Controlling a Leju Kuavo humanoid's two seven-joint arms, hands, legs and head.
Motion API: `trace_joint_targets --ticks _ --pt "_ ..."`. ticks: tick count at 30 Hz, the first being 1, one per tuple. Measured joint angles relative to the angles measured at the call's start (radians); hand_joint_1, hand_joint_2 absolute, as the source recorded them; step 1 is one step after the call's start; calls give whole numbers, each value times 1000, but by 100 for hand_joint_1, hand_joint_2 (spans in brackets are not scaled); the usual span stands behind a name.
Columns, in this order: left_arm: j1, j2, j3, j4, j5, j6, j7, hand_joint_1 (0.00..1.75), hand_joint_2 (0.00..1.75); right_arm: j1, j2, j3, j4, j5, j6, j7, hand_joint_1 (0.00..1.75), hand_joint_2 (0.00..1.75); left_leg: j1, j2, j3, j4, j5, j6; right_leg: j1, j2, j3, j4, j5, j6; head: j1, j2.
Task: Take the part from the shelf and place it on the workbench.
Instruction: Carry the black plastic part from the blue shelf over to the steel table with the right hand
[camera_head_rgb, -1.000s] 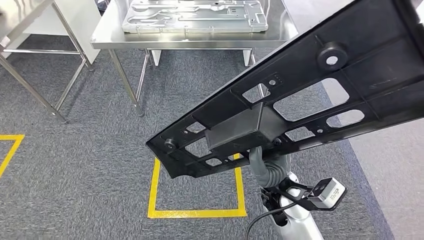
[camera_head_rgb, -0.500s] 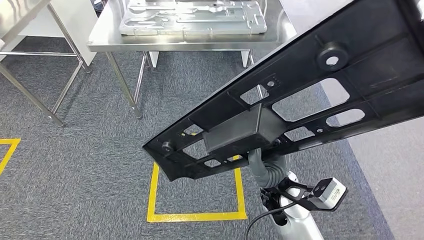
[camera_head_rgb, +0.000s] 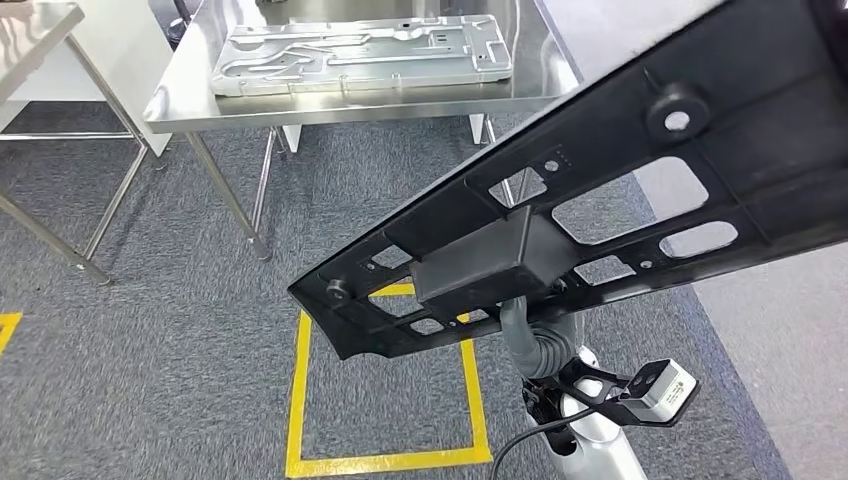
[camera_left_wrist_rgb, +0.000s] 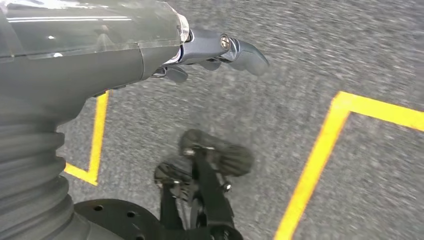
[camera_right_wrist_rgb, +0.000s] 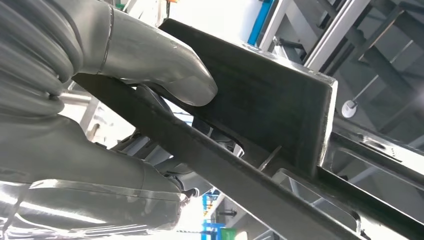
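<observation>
1. My right hand (camera_right_wrist_rgb: 150, 75) grips the long black plastic frame part (camera_head_rgb: 600, 200) from beneath, thumb pressed on its boxy block; the part slants across my view from 7 o'clock up to 2 o'clock, carried in the air.
2. My left hand (camera_left_wrist_rgb: 220, 50) hangs over the grey carpet (camera_head_rgb: 150, 300), holding nothing, fingers loosely apart.
3. The steel workbench (camera_head_rgb: 180, 105) stands at 11 o'clock, well apart; a silver stamped metal panel (camera_head_rgb: 360, 55) already lies on it.
4. I judge the carry to be mid-way; I should keep the grip firm, since the long end overhangs and could twist in my hand.
5. Approaching, I would level the part, watch its far end near the bench edge, and set it beside the panel, not on it.
</observation>
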Motion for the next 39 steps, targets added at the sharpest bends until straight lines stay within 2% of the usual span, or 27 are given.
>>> trace_joint_targets --ticks 2,3,5,6,8,9,10,12,13,14,16,17,18,20,22,24,26,27,28,29,30,32,33,34,36,38,39 --pt "1 1 0 0 0 0 0 0 175 0 1 0 0 0 0 0 175 175 -7 -3 43 -141 95 17 0 6 47 -8 -37 13 0 0" --pt "1 2 0 -1 0 0 0 0 175 0 1 1 0 1 1 1 175 175 -11 -5 68 -209 125 28 -1 7 67 -12 -52 20 0 0" --pt "1 3 0 -2 0 0 1 0 175 -2 3 1 0 1 1 0 175 175 -12 -7 89 -236 100 41 -1 7 62 2 -43 33 0 0" --pt "0 4 0 -2 0 0 1 0 175 -4 3 1 0 0 1 0 175 175 -10 -8 100 -246 94 46 0 5 47 33 -30 39 0 0" --pt "0 4 0 -3 0 0 0 0 175 -8 3 1 0 -1 1 0 175 175 -3 -10 132 -270 83 52 -2 2 -24 143 -15 48 0 0" --pt "0 4 0 -3 0 0 0 0 175 -8 2 1 1 -1 1 0 175 175 -2 -10 149 -278 76 55 -4 0 -72 205 -27 53 0 0" --pt "1 4 0 -3 0 0 1 0 175 -8 2 1 2 -1 2 0 175 175 -1 -10 166 -284 66 55 -7 -1 -121 256 -57 57 0 0" --pt "3 4 0 -3 0 1 2 0 175 -5 2 1 5 -3 2 0 175 175 2 -12 202 -288 40 52 -12 -3 -192 292 -116 64 0 0" --pt "4 4 0 -3 0 2 2 0 175 -4 2 1 6 -4 2 0 175 175 4 -13 223 -289 25 49 -14 -5 -209 270 -120 65 0 0" --pt "5 3 1 -3 0 2 3 0 175 -4 1 1 7 -5 2 -1 175 175 6 -14 245 -289 9 45 -15 -7 -214 226 -93 65 0 0" --pt "7 2 1 -3 0 3 3 0 175 -1 1 0 10 -6 2 -1 175 175 8 -14 283 -287 -25 36 -14 -19 -214 108 50 61 0 0" --pt "7 2 1 -3 0 3 3 0 175 2 1 0 13 -7 3 -2 175 175 7 -14 297 -287 -42 30 -12 -23 -214 71 108 55 0 0" --pt "7 2 1 -3 0 3 3 0 175 4 0 0 14 -7 3 -2 175 175 6 -13 311 -289 -56 22 -10 -25 -214 52 146 47 1 0" --pt "3 2 1 -3 1 3 3 0 175 3 0 0 15 -8 3 -2 175 175 4 -10 329 -284 -62 8 -7 -18 -203 52 137 29 1 0" --pt "-2 3 1 -3 1 3 3 0 175 -1 0 -2 15 -9 2 -3 175 175 7 -9 308 -221 -44 -1 -9 -13 -175 43 122 13 1 0" --pt "-6 3 1 -3 1 3 3 0 175 -1 0 -3 15 -9 2 -4 175 175 9 -9 226 -91 -56 -6 -8 -11 -140 33 102 1 1 0" --pt "-4 3 1 -3 0 2 3 0 175 -1 0 -3 15 -9 2 -4 175 175 8 -9 132 12 -125 -7 -4 -6 -108 27 77 -4 0 0" --pt "-2 3 1 -3 0 2 3 0 175 0 0 -3 15 -9 2 -4 175 175 7 -9 99 27 -162 -5 -1 -2 -90 26 64 -6 0 0" --pt "-1 3 1 -3 0 3 3 0 175 0 0 -3 15 -9 2 -4 175 175 6 -9 78 14 -180 -1 1 0 -71 25 49 -6 0 0" --pt "0 3 1 -3 0 3 2 0 175 0 0 -3 15 -9 1 -4 175 175 3 -9 67 -23 -167 5 5 2 -50 25 34 -7 0 0" --pt "1 3 1 -3 -1 3 2 0 175 0 0 -3 15 -9 1 -4 175 175 -2 -9 62 -77 -115 15 7 3 -31 24 19 -7 0 0" --pt "5 4 1 -3 -2 3 2 0 175 1 0 -3 16 -9 1 -3 175 175 -14 -17 62 -175 26 36 14 7 2 24 -9 -4 1 0" --pt "8 5 1 -4 -2 3 2 0 175 2 0 -3 17 -9 0 -3 175 175 -18 -22 66 -200 76 43 15 10 14 23 -21 0 1 0" --pt "9 6 1 -4 -2 3 2 0 175 3 0 -3 18 -9 0 -3 175 175 -19 -27 71 -211 98 47 17 13 23 27 -26 5 1 0" --pt "6 5 1 -4 -4 3 0 0 175 3 0 -3 18 -10 -2 -4 175 175 -16 -29 97 -225 99 52 18 15 27 50 -21 17 1 0" --pt "1 5 1 -4 -6 2 -1 0 175 0 -1 -5 17 -12 -4 -4 175 175 -12 -28 121 -243 94 60 15 8 -4 116 -26 31 1 0" --pt "0 5 1 -4 -7 2 -1 0 175 0 -2 -6 16 -12 -4 -4 175 175 -10 -27 129 -249 91 62 11 4 -35 166 -47 39 1 0"
